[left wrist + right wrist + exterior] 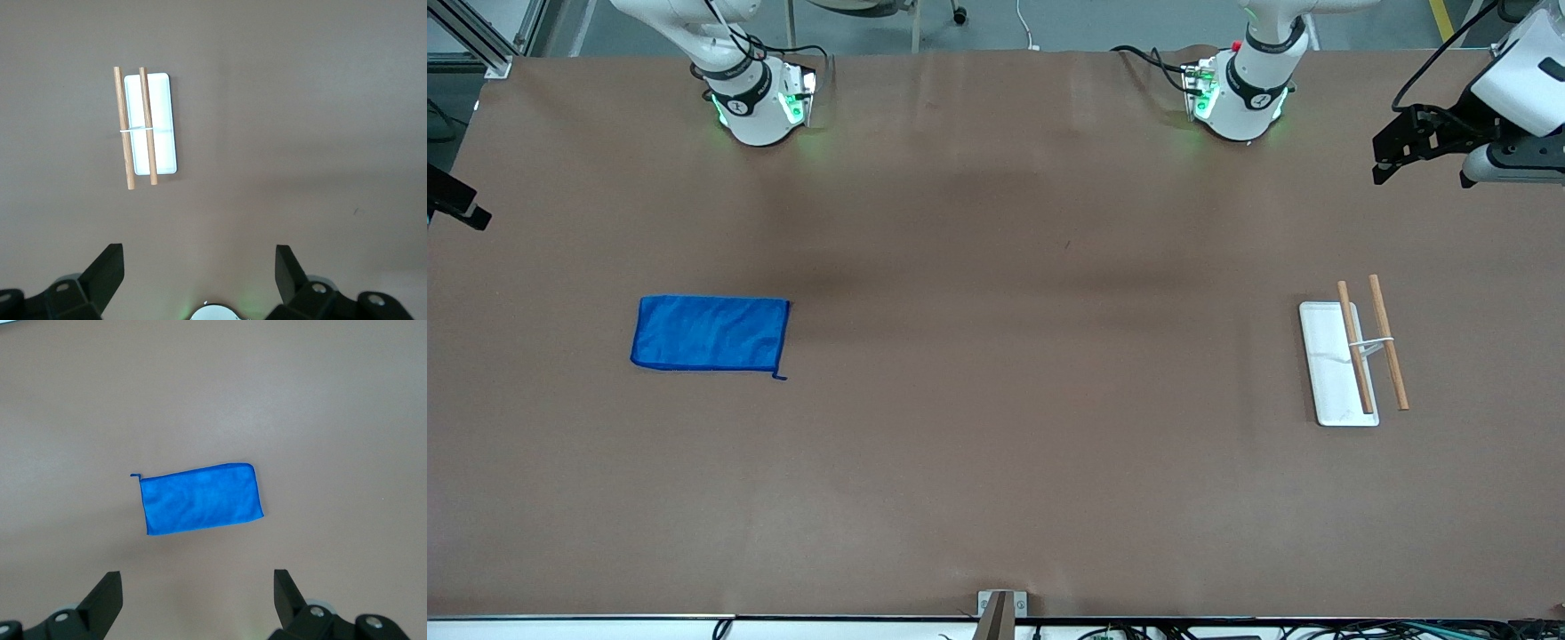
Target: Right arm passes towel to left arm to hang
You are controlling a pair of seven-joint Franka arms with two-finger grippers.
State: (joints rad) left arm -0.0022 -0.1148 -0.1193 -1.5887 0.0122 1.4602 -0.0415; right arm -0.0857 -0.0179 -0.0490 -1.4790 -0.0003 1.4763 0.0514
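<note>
Right arm [734, 84] base at the top of the front view; its right gripper [197, 600] hangs high over the desk [996, 462] above the towel, jaws spread wide, grasping nothing. In the front view only a dark piece at the edge shows, probably part of that gripper. Towel [710, 333] lies flat on the desk toward the right arm's end, blue, lightly wrinkled, thread tail at the corner nearer the front camera, untouched. Middle of the desk bare brown. Toward the left arm's end: white rack base [1336, 364] flat on the desk, two wooden rods [1371, 345] raised over it, joined by a thin white crosspiece. Left arm [1249, 89] base has the red knob; left gripper [199, 273] waits high over the desk's end, beside the rack, jaws released wide, empty.
</note>
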